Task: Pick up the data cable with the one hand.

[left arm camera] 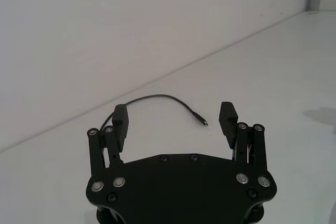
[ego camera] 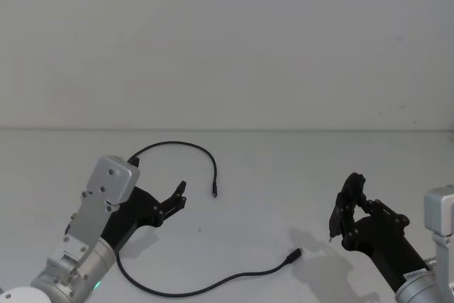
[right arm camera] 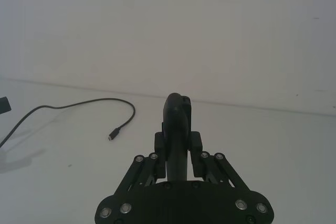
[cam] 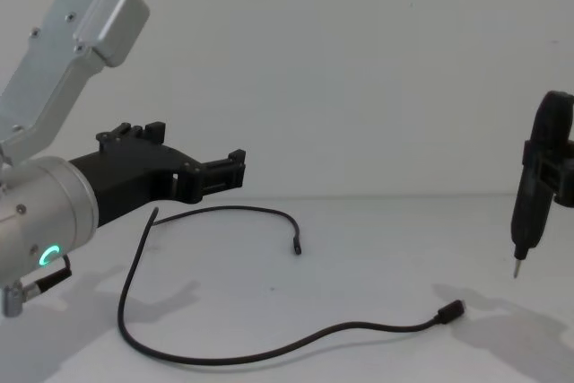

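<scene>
Cable [ego camera: 177, 142] lies slack on the table [ego camera: 284, 168], curving round your left gripper [ego camera: 176, 199], which hovers above it with jaws spread wide, grasping nothing. In the head view one plug [ego camera: 213, 193] sits just beside that gripper at 3 o'clock, the other farther off at 4 o'clock (both on the table). Your right gripper [ego camera: 351, 200] is clenched on a pen-like tool [cam: 529, 204].

I find the left end effector [ego camera: 177, 196] at lower left of the head view, its fingers [left arm camera: 119, 124] spread wide apart. The silver left arm [ego camera: 106, 204] enters from the bottom left corner. The right end effector [ego camera: 349, 207] sits at lower right, clamped on a slim pen-like tool [cam: 531, 204] with its tip pointing down.
</scene>
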Controlling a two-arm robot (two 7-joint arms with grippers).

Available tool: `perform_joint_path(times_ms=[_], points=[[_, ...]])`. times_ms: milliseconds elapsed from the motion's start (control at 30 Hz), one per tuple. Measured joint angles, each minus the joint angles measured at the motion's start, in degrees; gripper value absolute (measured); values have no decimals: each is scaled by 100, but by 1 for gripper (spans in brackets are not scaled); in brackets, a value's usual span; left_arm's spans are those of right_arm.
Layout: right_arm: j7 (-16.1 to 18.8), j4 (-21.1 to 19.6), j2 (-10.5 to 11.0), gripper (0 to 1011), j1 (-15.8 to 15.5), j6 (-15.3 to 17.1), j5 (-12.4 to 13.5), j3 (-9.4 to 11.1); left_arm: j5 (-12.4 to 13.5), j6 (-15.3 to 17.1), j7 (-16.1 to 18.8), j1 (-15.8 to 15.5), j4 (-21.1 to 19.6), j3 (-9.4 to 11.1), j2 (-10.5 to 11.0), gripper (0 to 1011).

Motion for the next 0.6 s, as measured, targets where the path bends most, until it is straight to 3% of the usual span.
perform_joint_path(times_ms=[600], points=[[0, 0, 0, 269, 0, 0, 0, 0, 0, 1, 0, 0, 1, 3, 0, 1001]])
